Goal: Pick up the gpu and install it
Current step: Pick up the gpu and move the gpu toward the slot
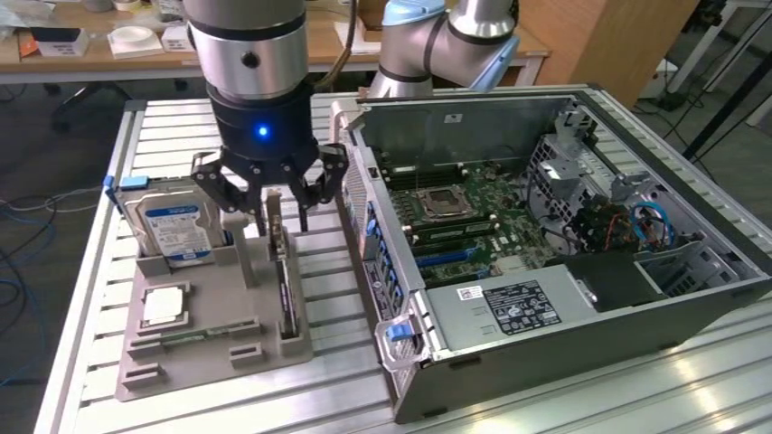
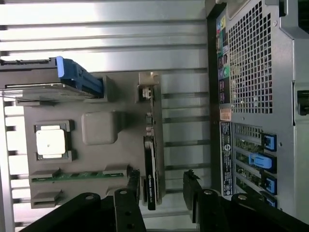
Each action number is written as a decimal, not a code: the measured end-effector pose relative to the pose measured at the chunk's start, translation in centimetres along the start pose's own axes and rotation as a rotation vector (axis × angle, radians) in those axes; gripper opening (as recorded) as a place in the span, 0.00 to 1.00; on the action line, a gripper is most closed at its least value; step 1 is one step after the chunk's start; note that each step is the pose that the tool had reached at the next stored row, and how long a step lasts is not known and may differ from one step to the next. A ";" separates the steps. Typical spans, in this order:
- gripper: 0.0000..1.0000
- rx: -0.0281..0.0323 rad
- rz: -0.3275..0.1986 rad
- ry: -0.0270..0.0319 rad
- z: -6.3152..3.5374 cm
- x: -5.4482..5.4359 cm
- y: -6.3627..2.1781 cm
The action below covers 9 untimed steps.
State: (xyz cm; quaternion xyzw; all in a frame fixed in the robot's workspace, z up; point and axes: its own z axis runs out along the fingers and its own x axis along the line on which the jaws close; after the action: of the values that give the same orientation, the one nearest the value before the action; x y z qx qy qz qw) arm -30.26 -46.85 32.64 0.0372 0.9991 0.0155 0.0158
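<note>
1. The exterior camera is looking down at a slant from a raised spot at middling range. It is taking in the slatted table (image 1: 169,127), the grey tray (image 1: 205,353) on the exterior view's left and the open computer case (image 1: 579,334) on its right.
2. The wrist camera is pointing straight down past the gripper (image 2: 161,198), hanging close above the tray (image 2: 96,159).
3. Both views are sharing the tray, the gpu (image 1: 284,271) (image 2: 149,174) standing in it, and the case's (image 2: 256,72) end beside it.

There are one gpu (image 1: 281,276), one hard drive (image 1: 175,228), one chip (image 1: 163,306), one memory stick (image 2: 77,175), one holder (image 1: 199,372), one case (image 1: 603,348) and one gripper (image 1: 280,226).
</note>
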 end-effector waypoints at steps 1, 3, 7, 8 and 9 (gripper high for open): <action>0.49 0.0000 0.000 0.0000 0.17 0.0 -0.19; 0.50 -0.0001 0.000 -0.0001 0.54 0.0 -0.60; 0.56 0.0000 0.000 0.0000 1.24 -0.1 -1.34; 0.56 -0.0001 0.000 0.0000 1.41 -0.1 -1.52; 0.56 -0.0001 0.000 -0.0002 1.61 -0.1 -1.67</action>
State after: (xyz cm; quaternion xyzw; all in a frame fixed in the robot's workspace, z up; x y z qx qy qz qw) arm -30.26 -48.48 30.98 0.0372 0.9991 0.0156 0.0159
